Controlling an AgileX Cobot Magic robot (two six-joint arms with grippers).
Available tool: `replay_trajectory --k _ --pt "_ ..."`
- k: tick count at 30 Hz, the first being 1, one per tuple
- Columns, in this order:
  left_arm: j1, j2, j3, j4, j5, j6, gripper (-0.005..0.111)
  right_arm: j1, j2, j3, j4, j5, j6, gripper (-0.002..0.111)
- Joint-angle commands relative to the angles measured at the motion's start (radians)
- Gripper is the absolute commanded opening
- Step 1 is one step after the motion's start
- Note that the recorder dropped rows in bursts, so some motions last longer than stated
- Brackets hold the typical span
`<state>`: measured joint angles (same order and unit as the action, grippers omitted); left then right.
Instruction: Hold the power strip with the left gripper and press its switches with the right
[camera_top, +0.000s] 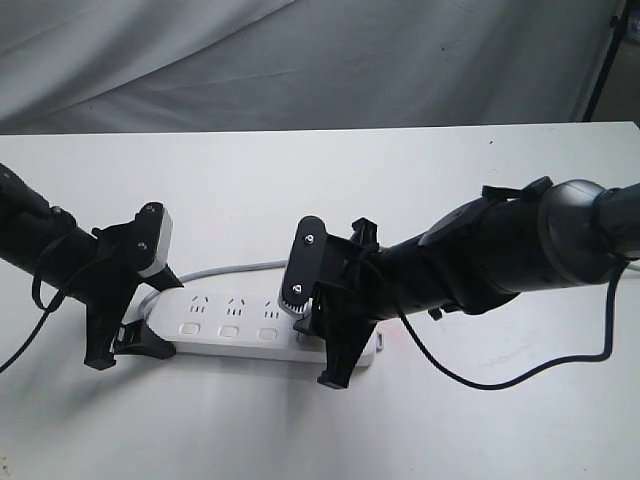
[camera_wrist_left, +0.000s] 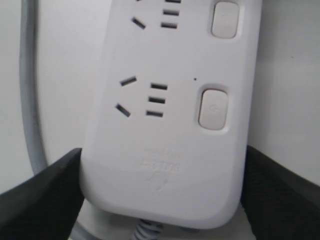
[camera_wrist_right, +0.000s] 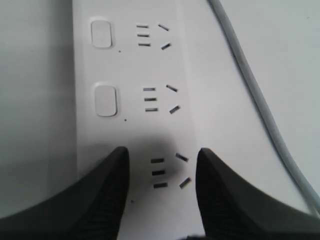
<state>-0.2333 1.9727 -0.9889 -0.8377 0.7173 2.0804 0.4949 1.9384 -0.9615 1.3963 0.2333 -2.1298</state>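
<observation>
White power strip (camera_top: 235, 345) lies flat on the table (camera_top: 450, 430); my left gripper (camera_top: 125, 350) clamps its cord end, my right gripper (camera_top: 330, 355), fingers spread, stands over it with one finger along the switches (camera_top: 228, 331); grey cord (camera_top: 235, 268) curls behind

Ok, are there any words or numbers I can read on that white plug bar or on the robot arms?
None can be read.
Raised lettering on the power strip, near its end: too blurred to read.
Faint marks on the switches: too faint to read.
</observation>
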Motion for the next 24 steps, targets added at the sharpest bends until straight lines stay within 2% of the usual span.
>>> replay_trajectory --k 1,13,24 --pt "-0.005 -0.006 -0.006 -0.020 0.004 -0.003 0.062 -0.003 0.035 0.036 -0.021 -0.009 -0.013 0.041" --pt "-0.005 -0.006 -0.006 -0.020 0.004 -0.006 0.062 -0.003 0.053 0.050 -0.025 -0.009 -0.013 0.041" --pt "-0.005 -0.006 -0.006 -0.020 0.004 -0.004 0.062 -0.007 -0.131 0.039 0.001 0.014 -0.004 0.041"
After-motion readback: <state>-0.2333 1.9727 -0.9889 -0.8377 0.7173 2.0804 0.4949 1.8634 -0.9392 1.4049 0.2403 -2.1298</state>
